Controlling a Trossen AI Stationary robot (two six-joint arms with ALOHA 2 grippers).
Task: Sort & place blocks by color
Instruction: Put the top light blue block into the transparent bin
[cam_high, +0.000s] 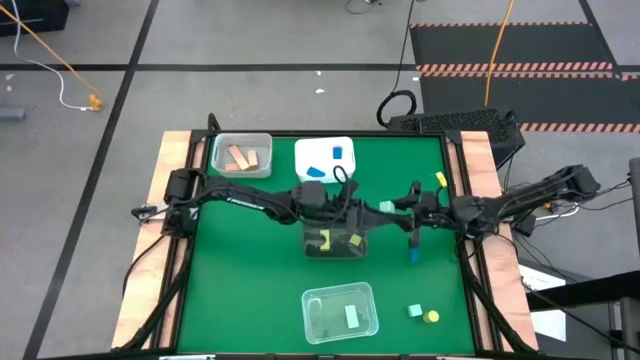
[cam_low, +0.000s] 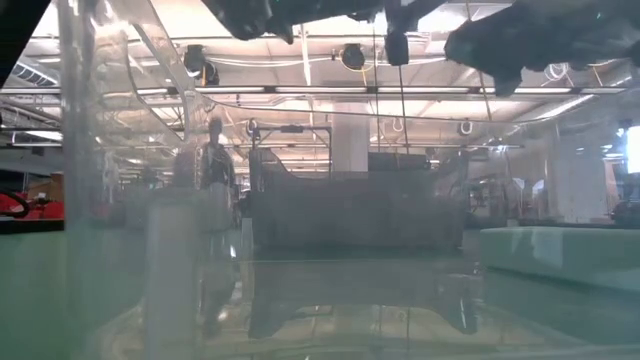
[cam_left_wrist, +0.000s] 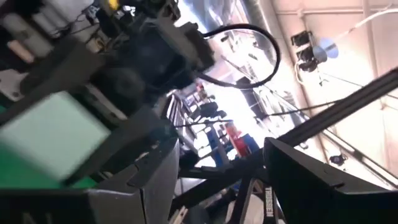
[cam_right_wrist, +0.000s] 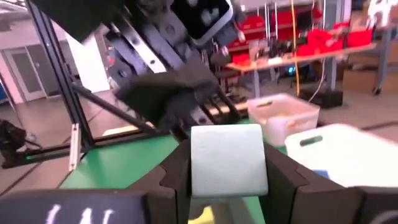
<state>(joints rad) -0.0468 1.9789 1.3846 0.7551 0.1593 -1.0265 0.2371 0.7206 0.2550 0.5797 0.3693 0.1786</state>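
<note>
My right gripper (cam_high: 390, 207) hovers above the middle of the table, shut on a mint green block (cam_right_wrist: 227, 158). My left gripper (cam_high: 356, 210) faces it from the left, open and touching nothing; its wrist view shows the mint block (cam_left_wrist: 56, 143) in the other gripper close up. Tan blocks lie in the far-left clear tray (cam_high: 242, 140). Blue blocks lie in the white tray (cam_high: 322, 150). Yellow blocks lie in the middle clear tray (cam_high: 335, 254). One mint bar lies in the near clear tray (cam_high: 340, 292). My right gripper pinches the mint green block between its two fingers (cam_right_wrist: 177, 171), one finger on each side face (cam_right_wrist: 199, 162). The fingers point roughly level toward the table's left. The block is lifted clear of the table.
Loose on the green mat are a yellow block (cam_high: 441, 180) to the far right, a blue block (cam_high: 414, 256) under the right arm, and a mint cube (cam_high: 415, 312) beside a yellow round piece (cam_high: 431, 317) at the near right. Both grippers hang near the middle tray.
</note>
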